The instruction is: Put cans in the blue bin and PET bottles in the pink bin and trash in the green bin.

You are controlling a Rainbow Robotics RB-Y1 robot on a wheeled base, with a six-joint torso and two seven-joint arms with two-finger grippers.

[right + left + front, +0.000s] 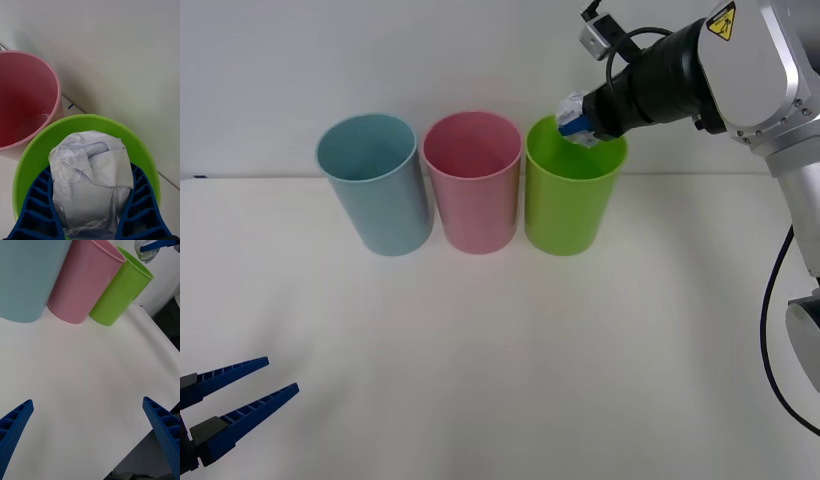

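The white table (500, 360) lies bare and open from its near edge up to three tall, slightly tapered round plastic tubs in a row along its far edge, sides almost touching: the pale-blue bin (375, 185) toward the far left, the pale-pink bin (473, 182) in the middle, the lime-green bin (572, 190) on the right. The right gripper (578, 127) hangs over the green bin's mouth, blue ribbed fingers (35, 204) clenched on the trash (90, 180), a wrinkly whitish plastic wad. The left gripper (230, 400) waits spread apart at the near left corner. A yellow warning triangle (721, 20) marks the right arm; no readable writing.
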